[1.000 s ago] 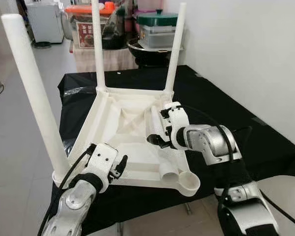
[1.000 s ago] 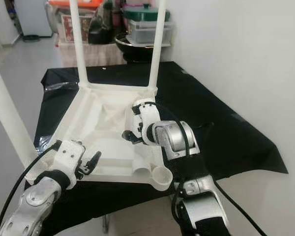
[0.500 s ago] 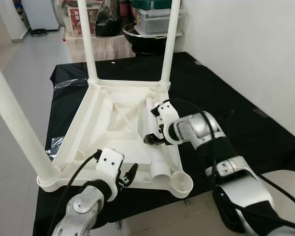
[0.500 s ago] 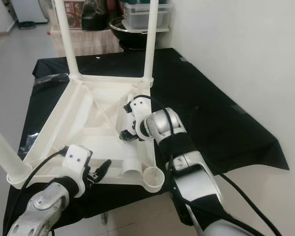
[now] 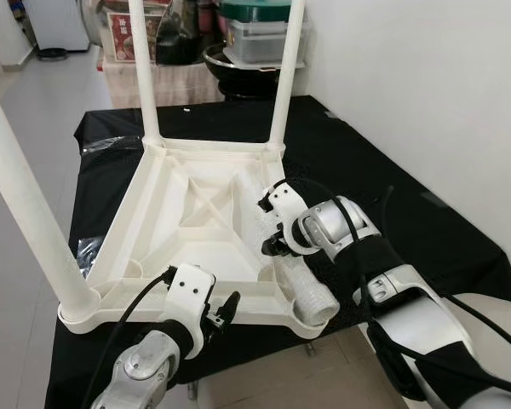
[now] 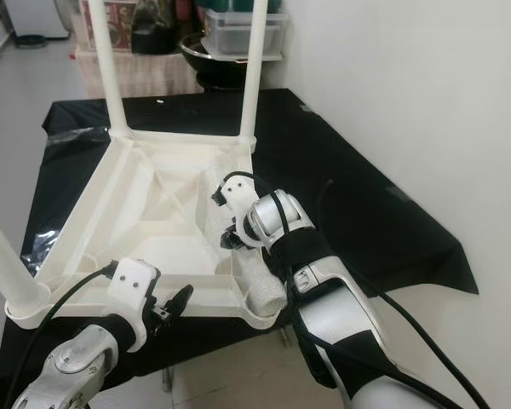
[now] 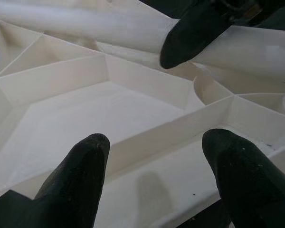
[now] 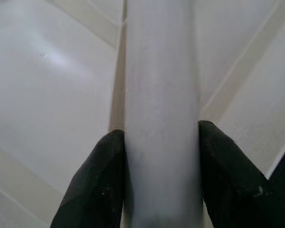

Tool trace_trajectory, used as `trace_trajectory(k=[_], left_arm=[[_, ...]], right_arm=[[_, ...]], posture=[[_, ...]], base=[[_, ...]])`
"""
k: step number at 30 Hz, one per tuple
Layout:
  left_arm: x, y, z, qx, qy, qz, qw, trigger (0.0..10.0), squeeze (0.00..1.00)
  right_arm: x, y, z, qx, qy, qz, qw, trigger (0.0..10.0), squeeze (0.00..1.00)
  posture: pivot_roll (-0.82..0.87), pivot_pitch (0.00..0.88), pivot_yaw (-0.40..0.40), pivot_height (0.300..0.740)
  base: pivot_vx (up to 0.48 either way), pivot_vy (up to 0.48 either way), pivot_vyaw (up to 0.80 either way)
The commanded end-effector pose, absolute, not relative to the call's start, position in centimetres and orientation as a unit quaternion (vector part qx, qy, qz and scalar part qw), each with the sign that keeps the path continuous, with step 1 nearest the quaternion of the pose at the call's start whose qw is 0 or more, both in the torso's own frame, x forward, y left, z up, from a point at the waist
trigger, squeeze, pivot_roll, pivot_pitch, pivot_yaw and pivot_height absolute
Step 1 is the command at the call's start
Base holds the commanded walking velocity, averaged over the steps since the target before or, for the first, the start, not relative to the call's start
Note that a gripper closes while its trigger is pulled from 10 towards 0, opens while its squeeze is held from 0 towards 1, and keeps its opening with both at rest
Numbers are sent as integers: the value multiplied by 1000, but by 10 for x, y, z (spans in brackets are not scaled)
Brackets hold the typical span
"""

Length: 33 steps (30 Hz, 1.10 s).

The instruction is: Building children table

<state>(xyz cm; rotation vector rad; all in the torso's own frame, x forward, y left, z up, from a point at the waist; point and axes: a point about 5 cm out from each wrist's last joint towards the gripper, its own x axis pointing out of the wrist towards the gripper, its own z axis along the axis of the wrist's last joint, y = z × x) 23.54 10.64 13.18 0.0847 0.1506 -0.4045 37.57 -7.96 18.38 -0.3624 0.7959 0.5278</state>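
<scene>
White plastic table top (image 5: 196,221) is lying upside down on the black cloth (image 5: 383,187), three legs standing. We are clamping the loose leg (image 5: 302,285) in our right gripper (image 8: 161,185) at 4 o'clock; left gripper (image 7: 156,166) is hovering parted at 6 o'clock. Storage bins (image 5: 260,38) at 12; labels unreadable.

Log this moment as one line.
right pincer: shut on loose leg | left pincer: open, at tabletop near edge | three legs fitted

White plastic table (image 5: 196,221), black cloth (image 5: 409,204), black-fingered tool (image 8: 161,156)
</scene>
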Motion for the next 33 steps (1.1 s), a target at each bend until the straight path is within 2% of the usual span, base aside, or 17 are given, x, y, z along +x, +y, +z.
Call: trace_trajectory(k=[1,5,7,12,16,17,19,20,21,22,25,27,28,30,31,33], left_arm=[[235,106,130,37,82,-201,975,10000,0],[236,107,131,38,82,-202,975,10000,0],[239,110,134,42,77,-201,976,10000,0],[247,117,139,40,68,-188,979,10000,0],[269,128,159,9,31,-163,986,10000,0],[269,128,159,9,31,-163,986,10000,0],[284,131,175,-28,5,-159,987,10000,0],[290,130,185,-58,-12,-166,984,10000,0],[290,130,185,-58,-12,-166,984,10000,0],[295,128,196,-81,-29,-176,981,10000,0],[303,123,213,-128,-53,-207,968,10000,0],[308,112,241,-190,-85,-282,937,10000,0],[308,112,241,-190,-85,-282,937,10000,0],[309,104,264,-221,-108,-353,903,10000,0],[309,104,264,-221,-108,-353,903,10000,0],[307,98,285,-226,-129,-431,864,10000,0]], right_arm=[[377,-86,181,-170,389,239,873,0,0],[379,-88,185,-158,380,235,881,0,0],[384,-91,194,-128,358,229,896,0,0],[388,-96,206,-98,325,226,913,0,0],[400,-109,241,-21,205,214,955,0,0],[400,-109,241,-21,205,214,955,0,0],[401,-115,260,37,139,222,964,0,0],[400,-118,269,55,92,225,968,3922,0],[400,-118,269,55,92,225,968,3922,0],[397,-121,276,64,51,229,970,10000,0],[390,-121,283,63,-2,251,966,10000,0],[376,-118,288,42,-46,296,953,10000,0],[376,-118,288,42,-46,296,953,10000,0],[365,-114,289,15,-73,328,942,10000,0],[365,-114,289,15,-73,328,942,10000,0],[355,-106,290,-18,-93,351,932,10000,0]], posture=[[-41,38,-102,740],[-41,37,-101,740],[-40,30,-92,740],[-42,21,-82,740],[-47,7,-61,740],[-47,7,-61,740],[-49,5,-56,740],[-49,1,-51,740],[-49,1,-51,740],[-51,0,-48,740],[-54,0,-39,740],[-59,0,-26,740],[-59,0,-26,740],[-65,0,-16,740],[-65,0,-16,740],[-70,0,-5,740]], base=[[0,0,0],[0,0,0],[0,0,0],[0,0,0],[0,0,0],[0,0,0],[0,0,0],[0,0,0],[0,0,0],[0,0,0],[0,0,0],[0,0,0],[0,0,0],[0,0,0],[0,0,0],[0,0,0]])
